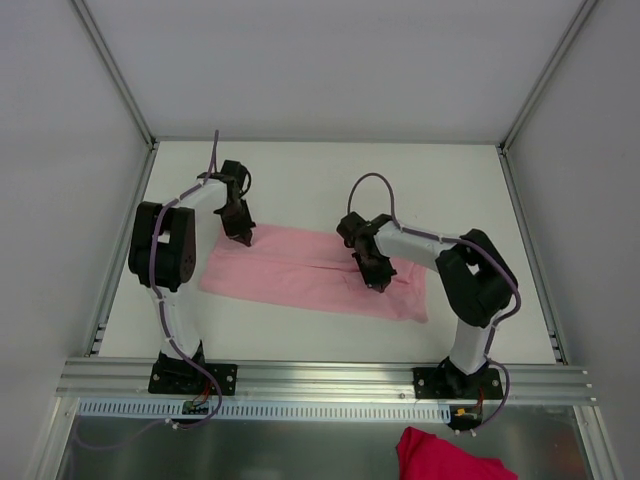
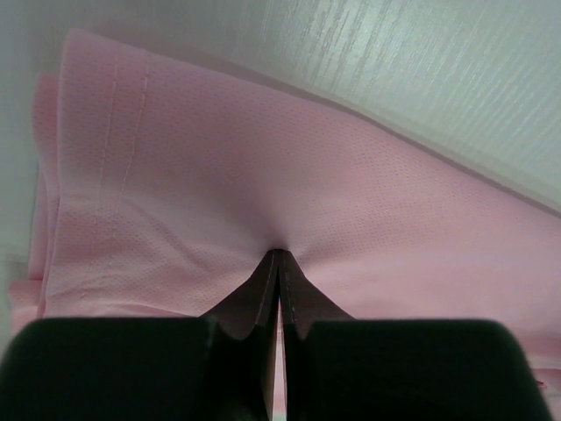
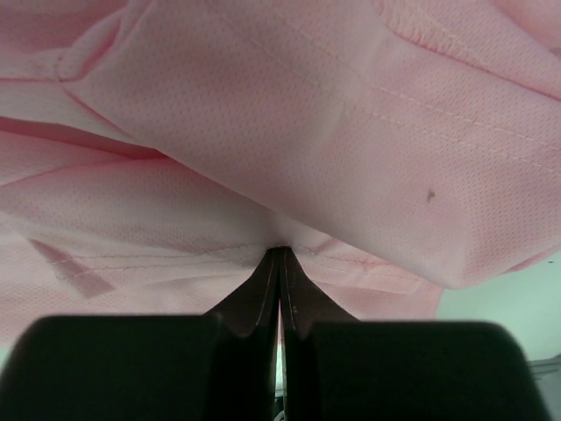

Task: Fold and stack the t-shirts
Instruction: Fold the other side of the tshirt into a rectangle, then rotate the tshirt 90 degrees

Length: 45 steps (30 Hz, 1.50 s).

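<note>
The jaws of both grippers are clenched on fabric: the left gripper (image 1: 243, 237) is pinched on the upper left corner of the pale-pink t-shirt (image 1: 290, 272), and the right gripper (image 1: 381, 284) on its right part. The t-shirt is laid folded across the table (image 1: 330, 180) at mid-frame.

White desk (image 1: 330, 180), matte surface, with an aluminium rail (image 1: 330, 375) along its near edge. One pale-pink t-shirt (image 1: 290, 270) lies directly on it, folded into a long band running left to right across the middle, slightly skewed.
</note>
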Each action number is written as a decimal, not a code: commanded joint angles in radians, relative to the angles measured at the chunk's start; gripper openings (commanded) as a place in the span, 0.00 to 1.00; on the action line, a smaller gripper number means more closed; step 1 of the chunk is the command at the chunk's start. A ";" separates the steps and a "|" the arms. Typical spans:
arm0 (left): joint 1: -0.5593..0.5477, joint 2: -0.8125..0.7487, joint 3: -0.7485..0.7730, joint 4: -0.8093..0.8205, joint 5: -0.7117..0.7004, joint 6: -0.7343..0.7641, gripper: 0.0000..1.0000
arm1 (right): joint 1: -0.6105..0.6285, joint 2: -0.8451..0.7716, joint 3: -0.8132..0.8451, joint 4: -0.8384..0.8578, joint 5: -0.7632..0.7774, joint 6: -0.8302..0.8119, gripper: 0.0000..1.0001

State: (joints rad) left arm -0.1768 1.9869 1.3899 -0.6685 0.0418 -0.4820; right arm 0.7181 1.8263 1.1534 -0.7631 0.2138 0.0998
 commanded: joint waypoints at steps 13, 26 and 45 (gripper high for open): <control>-0.013 -0.178 -0.152 -0.103 -0.062 -0.052 0.00 | -0.088 0.272 0.474 -0.080 0.070 -0.078 0.01; -0.029 -0.267 -0.187 -0.132 -0.049 -0.033 0.00 | -0.155 0.373 0.692 -0.197 0.102 -0.150 0.01; -0.029 -0.200 -0.198 -0.079 -0.071 -0.015 0.00 | -0.172 0.329 0.714 -0.289 0.049 -0.169 0.01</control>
State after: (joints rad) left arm -0.1974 1.7615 1.1923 -0.7601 -0.0128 -0.5110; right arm 0.5510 2.2337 1.8904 -1.0149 0.2962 -0.0887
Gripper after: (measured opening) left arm 0.006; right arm 0.015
